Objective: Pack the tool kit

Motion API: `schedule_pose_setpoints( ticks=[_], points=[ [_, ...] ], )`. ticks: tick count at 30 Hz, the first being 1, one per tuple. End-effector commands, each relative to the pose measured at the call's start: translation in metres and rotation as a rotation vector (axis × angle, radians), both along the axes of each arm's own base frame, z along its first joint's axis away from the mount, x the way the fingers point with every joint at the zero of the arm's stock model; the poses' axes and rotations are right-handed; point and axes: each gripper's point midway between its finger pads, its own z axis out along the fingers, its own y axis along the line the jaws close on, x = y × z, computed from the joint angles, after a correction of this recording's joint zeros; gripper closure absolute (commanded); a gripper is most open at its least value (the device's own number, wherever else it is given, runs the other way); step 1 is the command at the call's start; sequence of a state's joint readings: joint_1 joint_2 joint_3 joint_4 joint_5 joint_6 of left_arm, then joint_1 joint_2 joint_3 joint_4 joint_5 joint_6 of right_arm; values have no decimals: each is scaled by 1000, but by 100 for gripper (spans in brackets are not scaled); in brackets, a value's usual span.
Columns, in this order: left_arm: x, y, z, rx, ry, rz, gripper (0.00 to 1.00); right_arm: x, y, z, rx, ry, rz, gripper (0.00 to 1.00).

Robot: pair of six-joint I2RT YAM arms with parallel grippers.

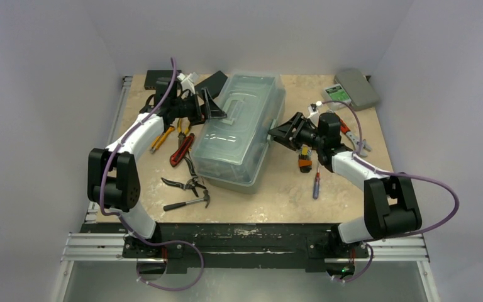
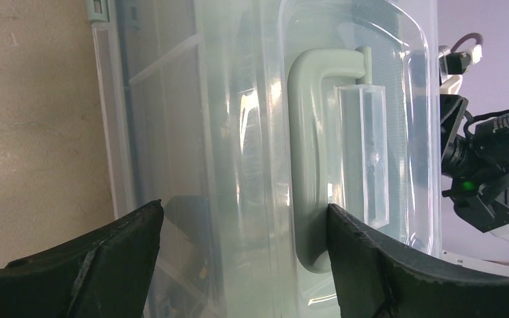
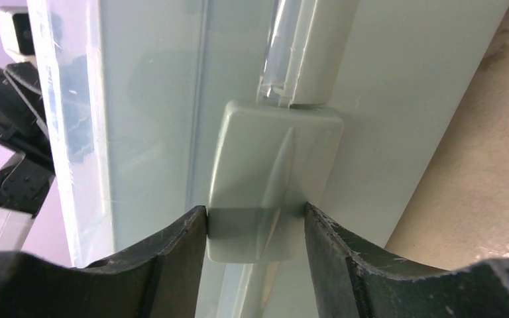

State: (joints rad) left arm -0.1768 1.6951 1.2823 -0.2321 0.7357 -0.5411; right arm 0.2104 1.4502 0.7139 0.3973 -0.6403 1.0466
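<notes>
Evidently the box has to be opened first: the right gripper (image 3: 255, 218) pinches the latch (image 3: 275, 152) while the left gripper (image 2: 245, 218) grips the lid's edge by the handle.

The right fingers press on both flanks of the sage-green latch, which sits squarely between them on the long side wall of the toolbox (image 1: 242, 129). I judge this to be a grip for flipping the clasp free. The left jaws stand wide and hold the lid's edge. The translucent lid is straight ahead of them, and the handle (image 2: 305, 152) is just inside one finger, probably to steady the box or to lift the lid next. The closed toolbox lies between the two hands. The red knife (image 1: 181, 150), pliers (image 1: 185, 184) and hammer (image 1: 188, 201) lie on the table (image 1: 277, 201) on the near side of the left hand, and a screwdriver (image 1: 316, 185) lies on the near side of the right, so none is packed yet.
</notes>
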Motion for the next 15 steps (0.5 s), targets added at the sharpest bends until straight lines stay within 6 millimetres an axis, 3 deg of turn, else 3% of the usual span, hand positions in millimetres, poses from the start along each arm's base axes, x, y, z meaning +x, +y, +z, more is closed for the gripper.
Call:
schedule_pose_setpoints(
  ticks=[1, 15],
  points=[
    [-27, 15, -88, 185, 240, 54, 51, 16, -7, 18, -109, -92, -60, 63],
    [-26, 15, -88, 191, 240, 55, 52, 18, -17, 26, -220, -89, -103, 63]
  ],
)
